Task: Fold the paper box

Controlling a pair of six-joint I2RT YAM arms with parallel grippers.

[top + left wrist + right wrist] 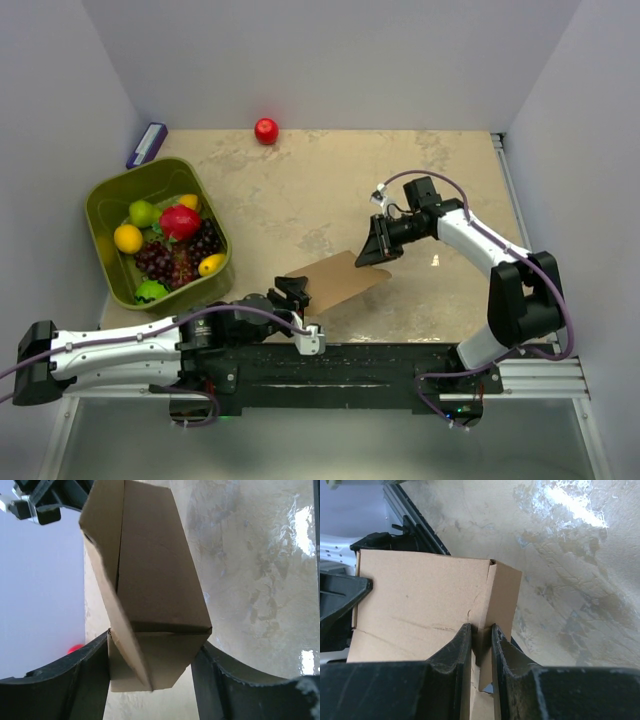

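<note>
The paper box (335, 280) is a partly formed brown carton. It lies near the front middle of the marbled table (300, 190), between the two arms.

Left gripper (155, 640): the fingers (75, 680) stand one on each side of the near end of the carton. The jaws are still closing on the carton across its width.

Right gripper (481, 630): the fingers (452, 655) are nearly together. They pinch a thin cardboard wall at the far end of the carton.

An olive-green bin (100, 205) of fruit stands at the left of the table. A red apple (266, 131) lies near the rear wall, well apart from the carton.
</note>
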